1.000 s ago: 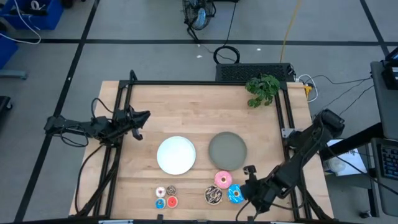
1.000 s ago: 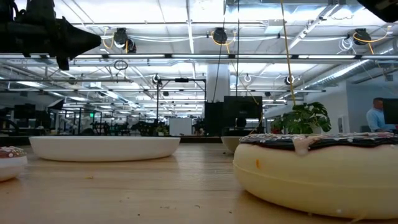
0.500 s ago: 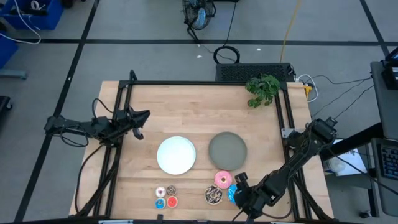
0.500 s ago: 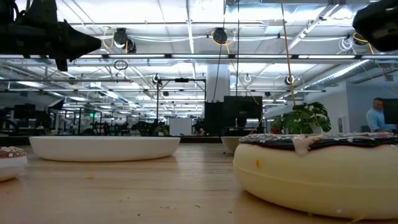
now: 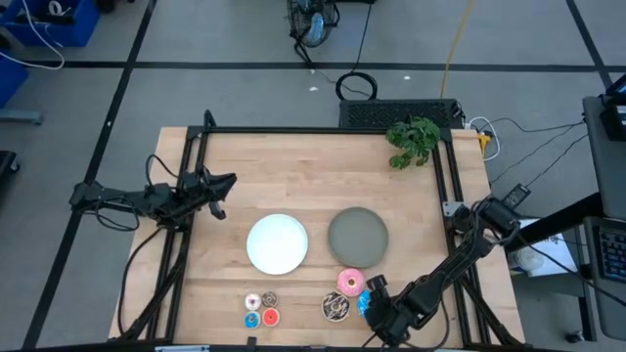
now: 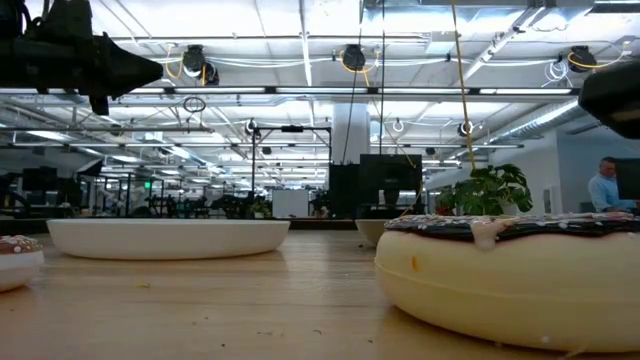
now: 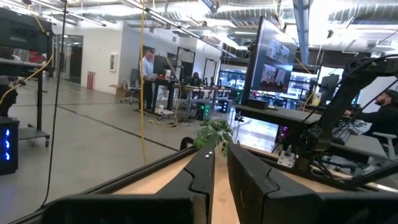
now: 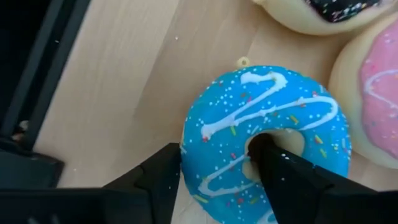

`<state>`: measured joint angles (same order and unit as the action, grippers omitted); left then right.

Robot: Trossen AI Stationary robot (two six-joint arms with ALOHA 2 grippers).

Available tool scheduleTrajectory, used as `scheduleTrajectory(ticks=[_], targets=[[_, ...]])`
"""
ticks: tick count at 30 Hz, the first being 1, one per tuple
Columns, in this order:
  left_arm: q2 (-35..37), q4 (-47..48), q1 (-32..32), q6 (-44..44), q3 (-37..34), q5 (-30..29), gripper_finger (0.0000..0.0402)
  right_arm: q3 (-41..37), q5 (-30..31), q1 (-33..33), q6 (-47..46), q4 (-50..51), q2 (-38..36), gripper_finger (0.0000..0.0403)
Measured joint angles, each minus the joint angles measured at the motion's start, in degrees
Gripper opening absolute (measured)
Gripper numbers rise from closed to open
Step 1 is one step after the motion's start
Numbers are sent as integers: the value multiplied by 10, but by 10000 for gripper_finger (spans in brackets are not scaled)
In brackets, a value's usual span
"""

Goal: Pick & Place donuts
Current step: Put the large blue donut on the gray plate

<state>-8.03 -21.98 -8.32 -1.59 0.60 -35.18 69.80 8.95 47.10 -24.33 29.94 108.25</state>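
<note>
Now right end effector [image 8: 214, 177] straddles blue donut [image 8: 267, 143].

Pale wooden table [image 5: 293, 176], black-framed. On it: round white plate [image 5: 277, 243], round grey-green plate [image 5: 357, 235], small green leafy plant [image 5: 413, 140], and seven ring donuts, the blue sprinkled donut [image 8: 267, 143] straddled by the right jaws.

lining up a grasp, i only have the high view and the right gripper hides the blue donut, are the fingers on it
Observer: The right gripper is open, straddling the blue sprinkled donut: one finger in its hole, one outside its rim.
Operator: anything close by it
Observer: The pink donut touches it on one side.
Operator: left arm busy
Observer: No, the left gripper is nearly shut on nothing, pointing across the table toward the plant.
</note>
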Motion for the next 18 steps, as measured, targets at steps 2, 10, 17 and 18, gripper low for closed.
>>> scheduleTrajectory(ticks=[2, 10, 17, 18], targets=[[0, 1, 0, -1, 0, 0, 49, 0, 0, -1, 0, -2, 7, 192], [0, 12, 0, -4, 0, 0, 49, 1, 0, -2, 1, -7, 13, 163], [0, 12, 0, -19, 0, 0, 49, 0, 2, -5, -6, -8, 7, 74], [0, 12, 0, -22, 0, 1, 49, -1, 2, -6, -6, -9, 3, 59]])
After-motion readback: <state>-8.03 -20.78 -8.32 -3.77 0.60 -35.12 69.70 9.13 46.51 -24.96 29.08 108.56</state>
